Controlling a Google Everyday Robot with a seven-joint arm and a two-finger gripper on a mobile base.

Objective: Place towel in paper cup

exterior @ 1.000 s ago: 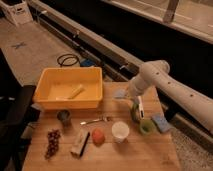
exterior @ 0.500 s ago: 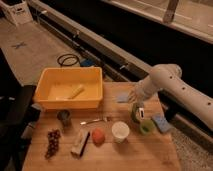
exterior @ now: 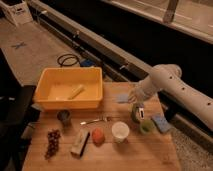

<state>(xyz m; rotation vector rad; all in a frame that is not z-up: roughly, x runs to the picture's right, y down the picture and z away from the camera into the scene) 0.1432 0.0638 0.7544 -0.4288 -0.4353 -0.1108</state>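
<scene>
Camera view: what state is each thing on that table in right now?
Gripper: shut, well above the right side of the table.
Towel: rumpled, in the gripper, outside the paper cup.
Paper cup: upright, no towel inside.
Yellow bin: upright, a pale object inside.
Light green cup: upright.
Dark grey cup: upright.

Closed pincer [exterior: 136, 111] holds the towel [exterior: 123, 98].

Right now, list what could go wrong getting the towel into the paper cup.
1. The pincer is shut on the towel, close to the green cup. I cannot tell how firmly it grips the cloth, so it may lift away without it.
2. The paper cup looks light; floppy cloth could drape over its rim or tip it.
</scene>
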